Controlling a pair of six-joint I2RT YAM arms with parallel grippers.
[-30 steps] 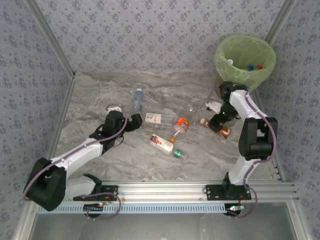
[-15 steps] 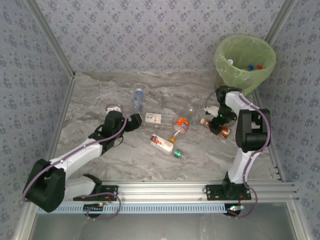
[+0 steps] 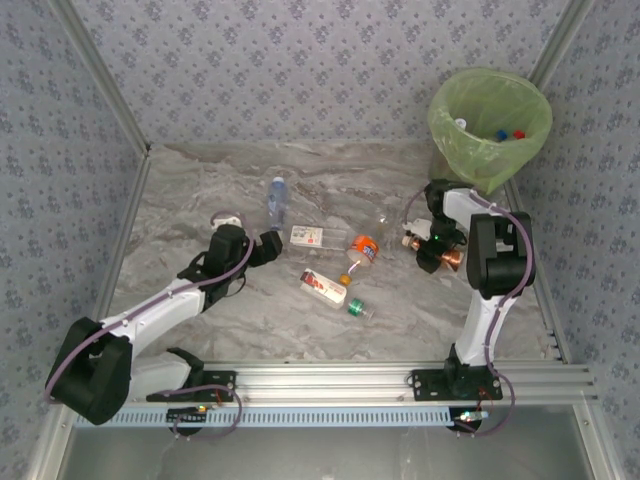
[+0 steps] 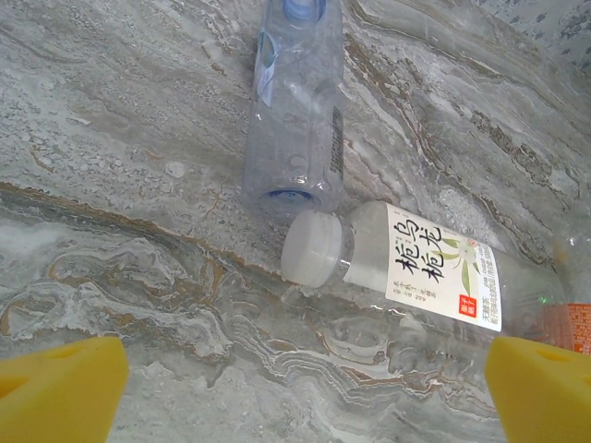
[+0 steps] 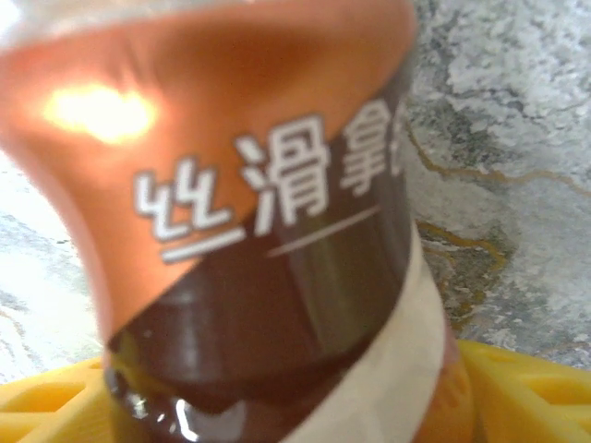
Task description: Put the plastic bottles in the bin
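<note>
From above, the bin [image 3: 490,118], lined in light green, stands past the far right corner of the tabletop [image 3: 200,190] with blue and red caps showing inside it. The left fingers [image 3: 270,242] are held above the tabletop just beside a white-labelled bottle [image 3: 318,237]. A clear blue-capped bottle [image 3: 277,198] lies beyond them, and an orange-labelled bottle [image 3: 363,249] and a red-and-white bottle [image 3: 323,287] lie near the middle. The right fingers [image 3: 430,252] are at the coppery bottle [image 3: 446,259], which lies near the bin. In the left wrist view the yellow left fingers [image 4: 60,388] stand wide apart and hold nothing. Ahead lies the white-labelled bottle [image 4: 434,268], white-capped, with large black Chinese characters, a green sprig and a small red square. The clear blue-capped bottle [image 4: 295,101] has its base just beside that cap. In the right wrist view the coppery bottle [image 5: 249,212] shows white Chinese characters above a dark brown band. The right fingers [image 5: 526,392] flank it closely; whether they clamp it I cannot tell.
</note>
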